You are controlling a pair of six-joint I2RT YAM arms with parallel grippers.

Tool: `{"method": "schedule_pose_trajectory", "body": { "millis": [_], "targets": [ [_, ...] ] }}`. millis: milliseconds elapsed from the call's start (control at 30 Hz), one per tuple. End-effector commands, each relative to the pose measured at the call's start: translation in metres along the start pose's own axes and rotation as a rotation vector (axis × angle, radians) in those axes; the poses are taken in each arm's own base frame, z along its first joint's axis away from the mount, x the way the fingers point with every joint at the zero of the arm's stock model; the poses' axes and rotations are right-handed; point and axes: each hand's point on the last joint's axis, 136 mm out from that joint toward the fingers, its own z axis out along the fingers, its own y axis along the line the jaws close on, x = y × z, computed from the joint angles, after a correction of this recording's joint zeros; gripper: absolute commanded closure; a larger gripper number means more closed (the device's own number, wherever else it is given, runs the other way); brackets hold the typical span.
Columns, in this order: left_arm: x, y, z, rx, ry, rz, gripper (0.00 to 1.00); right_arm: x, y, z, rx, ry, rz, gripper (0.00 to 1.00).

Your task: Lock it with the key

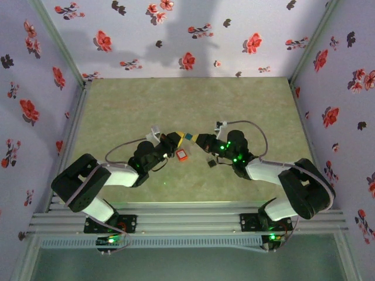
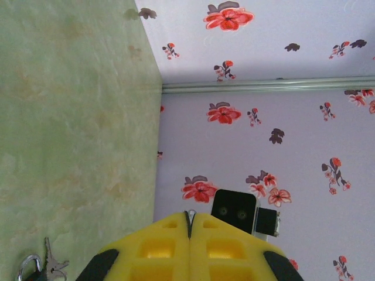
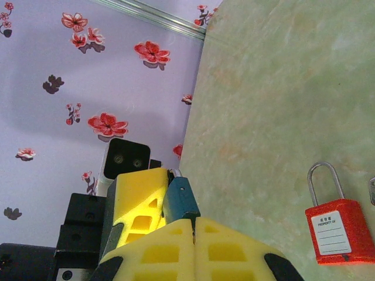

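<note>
The red-orange lock (image 3: 340, 231) lies flat on the green table with its pale label up and its thin shackle (image 3: 325, 178) pointing away; from above, the lock (image 1: 182, 154) sits just below the two gripper tips. A small padlock has a teal body (image 3: 183, 196) and shows as a teal spot (image 1: 188, 137) between the grippers. My right gripper (image 3: 194, 221) (image 1: 200, 140) is shut at the bottom of that body, likely on the thin key. My left gripper (image 2: 190, 218) (image 1: 179, 139) meets it tip to tip, shut on the small padlock's thin metal shackle.
A ring of spare keys (image 2: 41, 266) lies on the table below the right gripper. A small dark object (image 1: 211, 163) sits under the right gripper. Flowered walls (image 1: 187, 35) enclose the green table (image 1: 187, 105) on three sides.
</note>
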Motion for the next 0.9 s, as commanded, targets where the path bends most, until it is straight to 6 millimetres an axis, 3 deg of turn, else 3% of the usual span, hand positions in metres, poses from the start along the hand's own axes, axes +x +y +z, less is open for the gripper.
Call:
{"method": "schedule_pose_trajectory", "body": {
  "millis": [0, 867],
  "targets": [
    [-0.009, -0.025, -0.002, 0.084, -0.052, 0.007, 1.00, -0.003, 0.007, 0.002, -0.026, 0.005, -0.010, 1.00],
    [-0.023, -0.031, -0.016, 0.101, -0.124, 0.010, 1.00, 0.000, 0.010, 0.003, -0.033, 0.019, -0.015, 1.00]
  ]
}}
